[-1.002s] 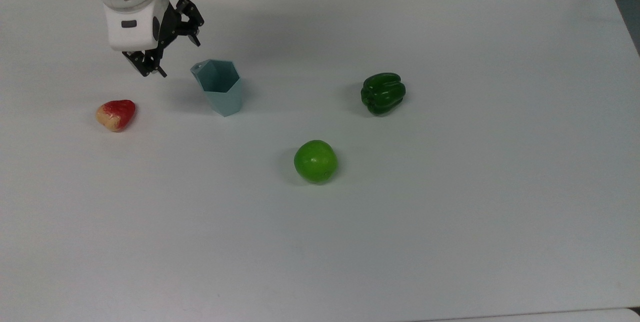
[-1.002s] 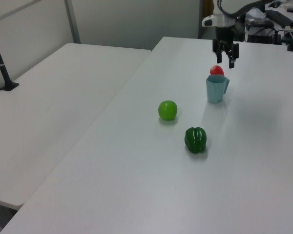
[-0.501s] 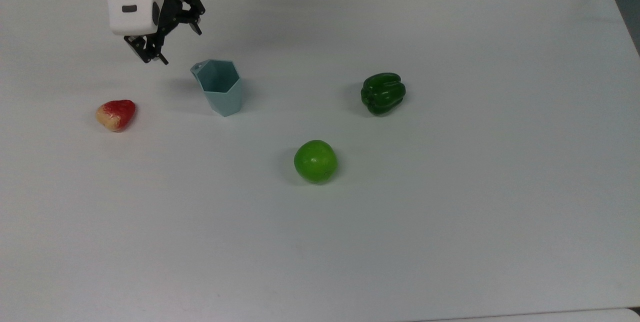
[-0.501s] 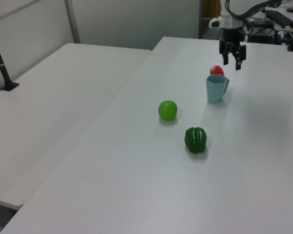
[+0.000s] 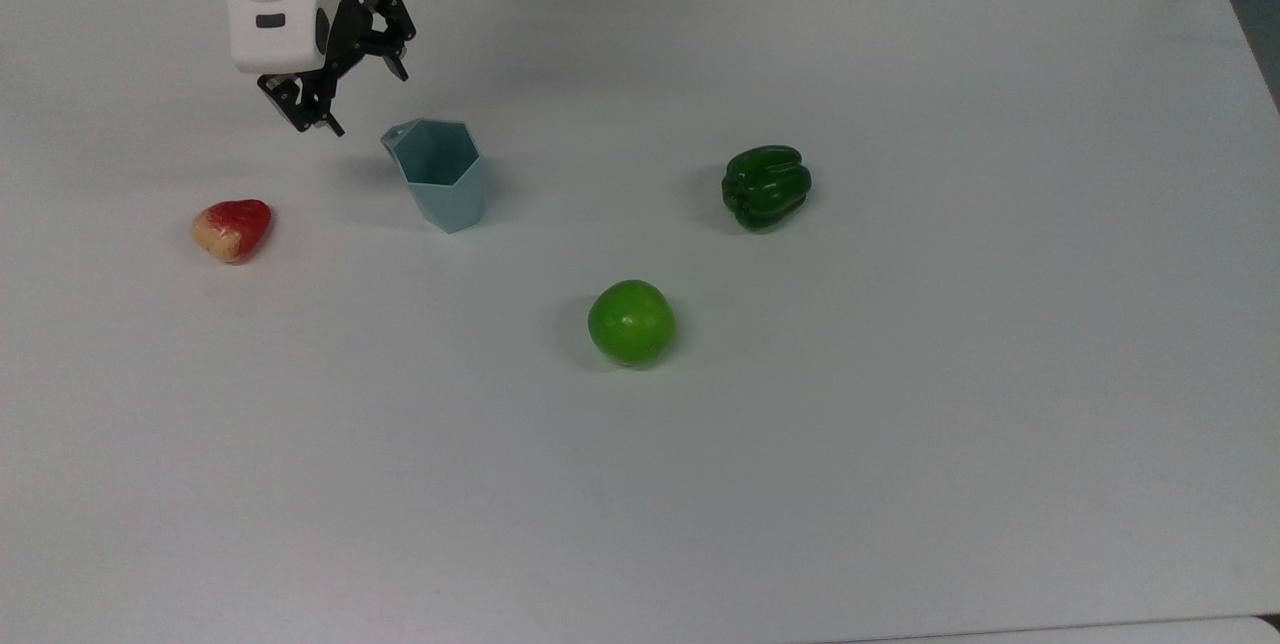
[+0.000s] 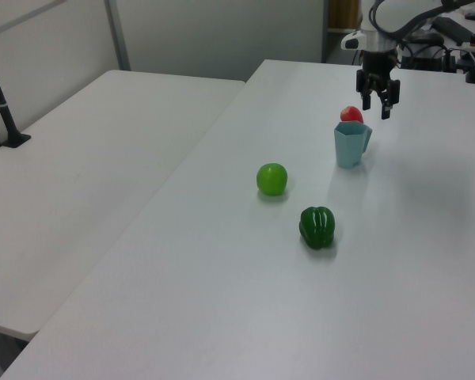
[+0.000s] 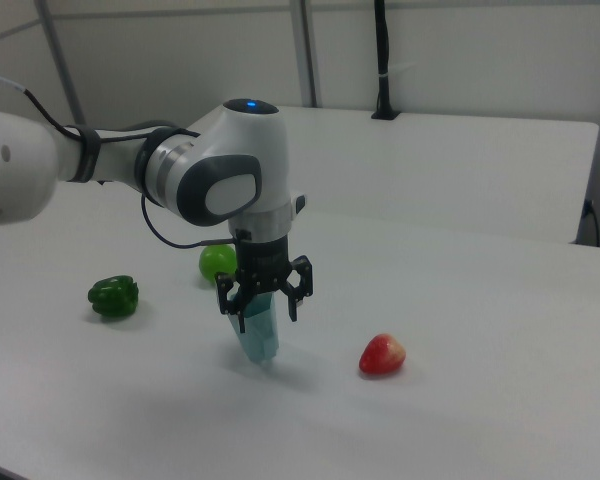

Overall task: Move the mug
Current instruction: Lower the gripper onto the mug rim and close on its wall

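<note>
One unmarked mug [image 5: 440, 174]

End effector [image 5: 364, 102] shifted since a second ago: first up the top view toward far counter edge, then slightly toward the top view's right, closer to mug [image 5: 440, 174]. In left view, moved rightward. Fingers spread throughout.

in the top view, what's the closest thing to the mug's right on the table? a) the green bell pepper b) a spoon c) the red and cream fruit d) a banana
a: in the top view the green bell pepper lies to the right of the mug, while the red and cream fruit is on the mug's other side, toward the top view's left.
</note>
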Robot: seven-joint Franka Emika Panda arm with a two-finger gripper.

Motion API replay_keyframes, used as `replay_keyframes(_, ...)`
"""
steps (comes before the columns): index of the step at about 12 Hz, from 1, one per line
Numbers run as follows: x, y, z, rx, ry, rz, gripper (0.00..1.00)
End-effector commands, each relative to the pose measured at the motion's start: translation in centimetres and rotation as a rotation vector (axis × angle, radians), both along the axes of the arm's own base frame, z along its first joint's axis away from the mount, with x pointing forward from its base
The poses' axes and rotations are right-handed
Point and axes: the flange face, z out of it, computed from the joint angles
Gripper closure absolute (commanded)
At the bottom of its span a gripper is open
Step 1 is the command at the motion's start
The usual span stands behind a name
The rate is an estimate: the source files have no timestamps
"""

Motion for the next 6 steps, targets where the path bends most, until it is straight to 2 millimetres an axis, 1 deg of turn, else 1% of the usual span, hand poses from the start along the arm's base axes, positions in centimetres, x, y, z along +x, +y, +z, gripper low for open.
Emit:
replay_keyframes(1, -1.9, 0.8, -0.1, -0.014, -0.080, -0.009, 0.17)
replay_keyframes(3, -2.1, 2.1, -1.6, -0.031, -0.131, -0.035, 0.18)
replay_keyframes(5, -2.4, 2.3, -1.4, -0.030, -0.139, -0.032, 0.18)
replay_keyframes(6, -2.3, 2.6, -1.7, -0.031, -0.134, -0.027, 0.21)
